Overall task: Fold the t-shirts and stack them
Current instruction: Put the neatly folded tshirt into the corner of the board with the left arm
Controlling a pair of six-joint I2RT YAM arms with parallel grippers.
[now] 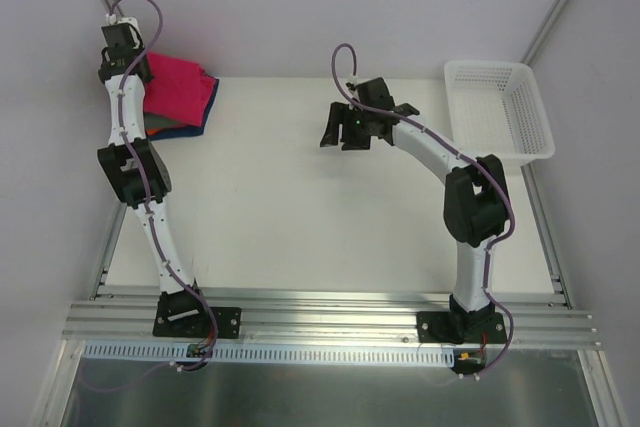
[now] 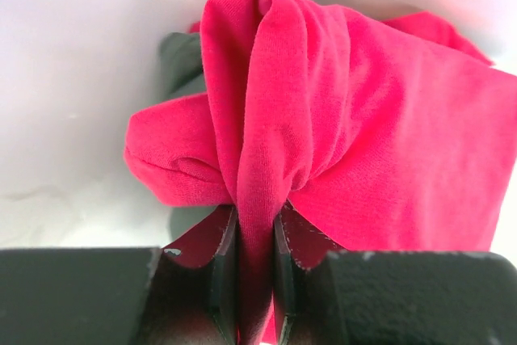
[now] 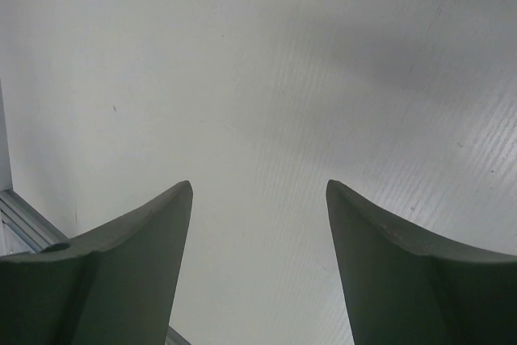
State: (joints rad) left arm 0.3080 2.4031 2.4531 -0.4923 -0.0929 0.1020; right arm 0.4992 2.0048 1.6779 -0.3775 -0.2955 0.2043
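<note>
A folded crimson-red t-shirt (image 1: 180, 87) lies on top of a pile at the table's far left corner. Edges of a grey-green and a dark blue t-shirt (image 1: 190, 130) peek out beneath it. My left gripper (image 1: 140, 69) sits at the pile's left edge, shut on a bunched fold of the red t-shirt (image 2: 323, 119), which rises between its fingers (image 2: 214, 256) in the left wrist view. My right gripper (image 1: 345, 134) hovers open over the bare middle of the table, nothing between its fingertips (image 3: 174, 208).
A white plastic lattice basket (image 1: 500, 112) stands at the table's far right. White walls close in behind and to the left of the pile. The aluminium rail (image 1: 330, 312) runs along the near edge.
</note>
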